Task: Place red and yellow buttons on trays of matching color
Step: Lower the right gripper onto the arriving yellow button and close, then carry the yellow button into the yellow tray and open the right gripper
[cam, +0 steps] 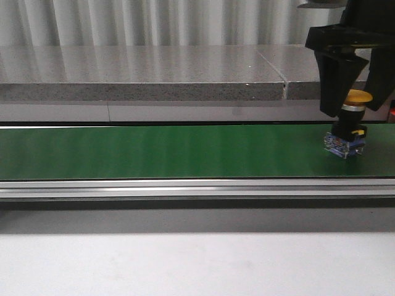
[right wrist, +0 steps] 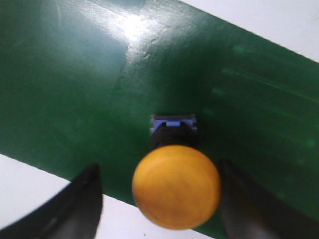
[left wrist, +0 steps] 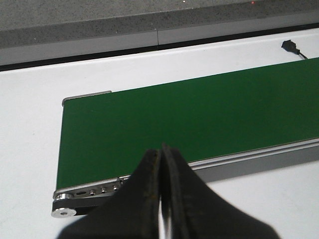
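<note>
A white worktop (cam: 197,265) carries a long green belt (cam: 173,151) in a metal frame, running side to side across the front view, with a grey stone ledge (cam: 142,74) behind it. In the left wrist view the belt's end roller (left wrist: 65,211) sits with white worktop all around it, and a black plug (left wrist: 291,47) lies on the white surface beyond the belt's far side. The right gripper (cam: 359,98) hangs over the belt's right end, its black fingers (cam: 333,80) spread apart on either side of the yellow button (cam: 356,98); the right wrist view shows clear gaps between the button's cap and each finger, so nothing is pinched. The button stands upright on the belt, near its right end, yellow cap on top, black collar and blue-and-clear base (cam: 344,145) below. The left gripper (left wrist: 162,199) hovers over the belt's near edge at its other end, fingers pressed together and holding nothing.
</note>
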Motion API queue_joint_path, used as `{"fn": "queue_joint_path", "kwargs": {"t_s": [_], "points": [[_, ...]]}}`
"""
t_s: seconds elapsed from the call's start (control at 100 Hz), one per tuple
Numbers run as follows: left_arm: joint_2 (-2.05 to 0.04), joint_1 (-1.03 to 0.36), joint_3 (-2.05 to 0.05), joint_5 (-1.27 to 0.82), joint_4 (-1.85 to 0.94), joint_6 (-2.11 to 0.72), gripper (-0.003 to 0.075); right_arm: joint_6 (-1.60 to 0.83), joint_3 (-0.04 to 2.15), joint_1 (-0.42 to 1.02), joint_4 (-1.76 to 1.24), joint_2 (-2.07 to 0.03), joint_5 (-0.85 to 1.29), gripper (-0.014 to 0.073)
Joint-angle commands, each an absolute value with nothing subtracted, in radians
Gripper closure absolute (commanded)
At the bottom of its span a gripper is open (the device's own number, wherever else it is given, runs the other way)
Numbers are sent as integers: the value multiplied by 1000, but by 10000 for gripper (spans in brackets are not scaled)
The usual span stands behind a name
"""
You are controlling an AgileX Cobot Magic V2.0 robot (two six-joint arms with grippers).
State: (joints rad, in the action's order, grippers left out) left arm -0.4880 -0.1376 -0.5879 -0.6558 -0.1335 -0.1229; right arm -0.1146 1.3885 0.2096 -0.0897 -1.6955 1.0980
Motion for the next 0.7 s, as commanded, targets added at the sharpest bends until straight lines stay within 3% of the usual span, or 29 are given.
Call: {"fn": "queue_joint_path", "kwargs": {"t_s": [0.0, 0.09, 0.18, 0.43, 0.69], "points": [[-493, -145, -613, -583, -139, -124, 740, -128, 1425, 206, -91, -1661, 1075, 316], [-493, -145, -613, -583, -139, -124, 740, -128, 1425, 205, -89, -1661, 1065, 465], [-493, -145, -613, -583, -139, -124, 740, -127, 1425, 205, -89, -1660, 1057, 528], [-493, -145, -613, -583, -139, -124, 740, -36, 1425, 184, -77, -1603, 1053, 535], [-493, -145, -613, -583, -139, -124, 740, 24, 1397, 30, -78, -1520, 1066, 535]]}}
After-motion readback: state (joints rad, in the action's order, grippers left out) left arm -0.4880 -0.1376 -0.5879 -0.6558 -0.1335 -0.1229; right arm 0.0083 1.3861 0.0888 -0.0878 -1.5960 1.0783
